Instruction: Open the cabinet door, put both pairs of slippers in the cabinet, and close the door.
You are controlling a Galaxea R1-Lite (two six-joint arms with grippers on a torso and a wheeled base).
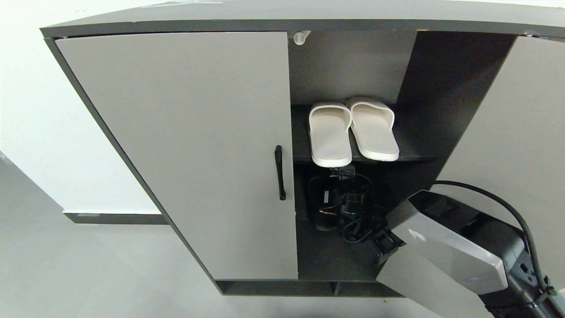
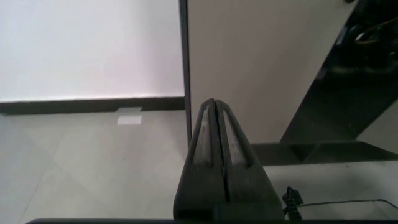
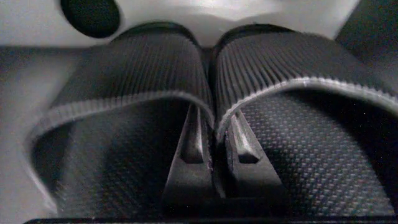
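While my right gripper point(image 3: 214, 134) is clamped on the dark slippers point(image 3: 124, 81) low inside the cabinet point(image 1: 441, 88), white slippers point(image 1: 353, 128) sit at the front edge of the shelf point(image 1: 415, 150) | I think they're light, soft, bendy: pinch inner sides | left gripper point(image 2: 214, 143) together, empty

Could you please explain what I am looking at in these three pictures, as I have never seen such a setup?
This is a two-armed robot with pincer grippers. The wide picture comes from its head camera. It shows a cabinet with its right door open and a pair of white slippers on the shelf. The other two pictures come from cameras on the wrists. The left gripper is shut and empty, beside the closed door. The right gripper, low inside the cabinet, pinches a pair of dark slippers by their straps.
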